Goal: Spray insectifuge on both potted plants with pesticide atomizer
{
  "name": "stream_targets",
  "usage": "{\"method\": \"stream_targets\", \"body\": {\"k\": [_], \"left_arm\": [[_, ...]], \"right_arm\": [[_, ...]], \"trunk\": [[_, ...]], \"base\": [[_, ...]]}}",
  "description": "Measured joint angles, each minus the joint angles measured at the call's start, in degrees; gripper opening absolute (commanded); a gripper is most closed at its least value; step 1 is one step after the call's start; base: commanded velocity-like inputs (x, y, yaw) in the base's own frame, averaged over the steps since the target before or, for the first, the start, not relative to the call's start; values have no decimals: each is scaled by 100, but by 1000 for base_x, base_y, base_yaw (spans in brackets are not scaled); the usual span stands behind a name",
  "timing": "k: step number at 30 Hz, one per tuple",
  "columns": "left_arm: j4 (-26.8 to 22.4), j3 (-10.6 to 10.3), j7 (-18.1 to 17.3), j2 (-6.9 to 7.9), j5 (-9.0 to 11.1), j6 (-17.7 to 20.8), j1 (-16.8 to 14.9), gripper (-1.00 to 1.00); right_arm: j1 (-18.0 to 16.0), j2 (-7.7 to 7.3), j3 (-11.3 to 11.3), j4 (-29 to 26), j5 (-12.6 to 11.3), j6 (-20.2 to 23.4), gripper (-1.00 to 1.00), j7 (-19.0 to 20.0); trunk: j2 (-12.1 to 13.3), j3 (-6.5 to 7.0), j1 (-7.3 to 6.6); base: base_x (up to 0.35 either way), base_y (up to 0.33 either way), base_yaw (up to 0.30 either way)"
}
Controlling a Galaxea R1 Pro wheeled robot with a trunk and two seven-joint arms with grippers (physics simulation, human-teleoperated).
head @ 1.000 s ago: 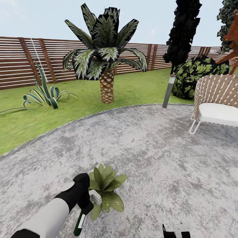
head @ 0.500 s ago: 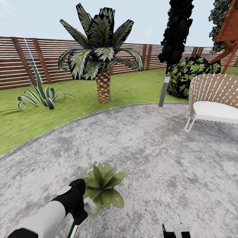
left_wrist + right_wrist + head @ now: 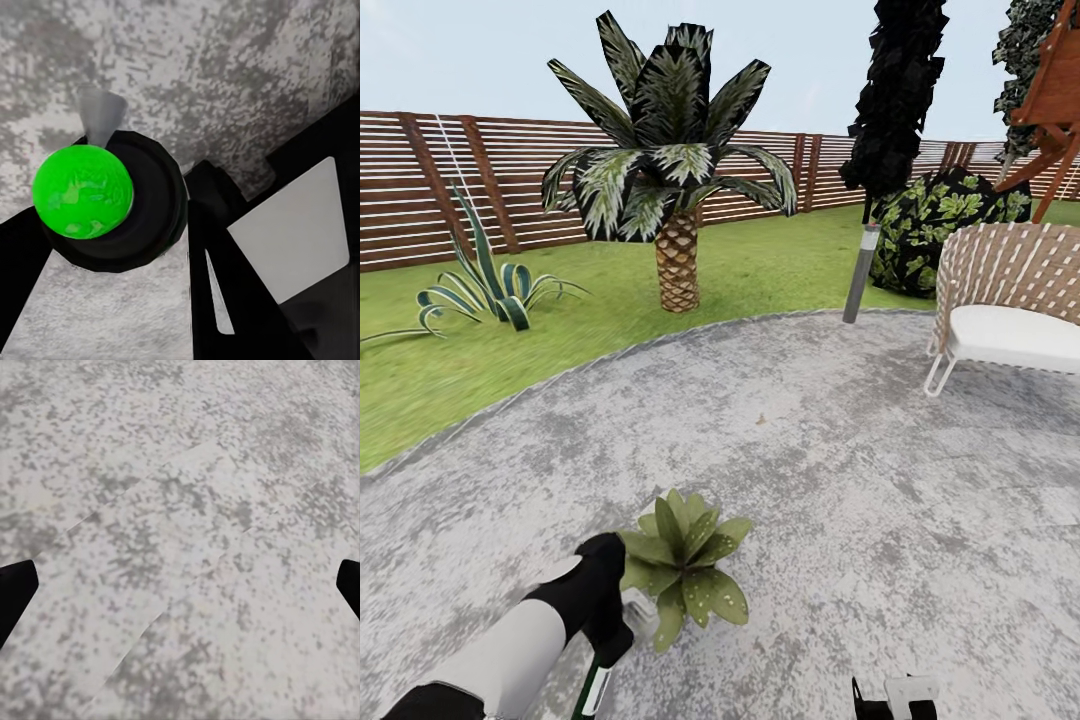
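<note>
1. Left gripper (image 3: 610,630) clenched on the pesticide atomizer (image 3: 594,688) — bottle hanging low, at 7 o'clock of the potted plant (image 3: 685,570).
2. Right gripper (image 3: 180,585) — fingertips wide apart over the patio (image 3: 840,470).

Pale speckles are dotting the potted plant's (image 3: 685,570) green leaves; mottled grey is covering the patio (image 3: 840,470); brown slats are striping the fence (image 3: 510,170).

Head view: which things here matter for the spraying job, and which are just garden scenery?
Job:
- pesticide atomizer, held in left gripper
- potted plant

Scenery:
- palm
- agave
- lamp post
- wicker seat
- fence
</note>
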Motion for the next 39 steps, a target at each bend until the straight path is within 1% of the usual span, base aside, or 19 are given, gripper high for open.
{"method": "stream_targets", "body": {"k": [4,6,12,14,16,19,22,26,30,32,34,36,39], "left_arm": [[-131,11,-10,8,20,-6,23,-100],[-92,-12,-6,51,20,-20,74,-100],[-65,11,-12,88,46,-112,101,-100],[-83,34,-12,68,53,-141,101,-100],[-134,34,-16,6,62,-151,98,-100],[-433,27,-55,-81,60,-148,93,-100],[-596,24,-99,-103,51,-145,93,-100],[-628,19,-99,-61,39,-146,93,-100],[-617,225,-64,-26,30,-161,93,-100],[-571,269,-53,51,16,-177,93,-100],[-559,280,-67,84,30,-166,93,-100],[-554,282,-72,85,40,-162,93,-100],[-540,270,-56,43,54,-165,100,-100]], "right_arm": [[1,0,-1,0,0,0,100,0],[-2,0,2,2,0,0,100,0],[0,0,2,6,0,0,100,0],[-1,0,2,8,0,0,100,0],[0,0,2,6,0,0,100,0],[-1,0,2,6,0,0,100,0],[-2,0,1,7,0,0,100,0],[1,0,2,7,0,0,100,0],[-1,0,2,8,0,0,100,0],[-1,0,2,8,0,0,100,0],[-2,4,3,5,0,0,100,0],[-3,12,3,4,0,0,100,0],[-1,16,2,1,-2,0,100,0]], "trunk": [[0,0,0],[0,0,0],[0,0,0],[0,0,0],[0,0,0],[0,0,0],[0,0,0],[0,0,0],[0,0,0],[0,0,0],[0,0,0],[0,0,0],[0,0,0]], "base": [[0,0,0],[0,0,0],[0,0,0],[0,0,0],[0,0,0],[0,0,0],[0,0,0],[0,0,0],[0,0,0],[0,0,0],[0,0,0],[0,0,0],[0,0,0]]}}
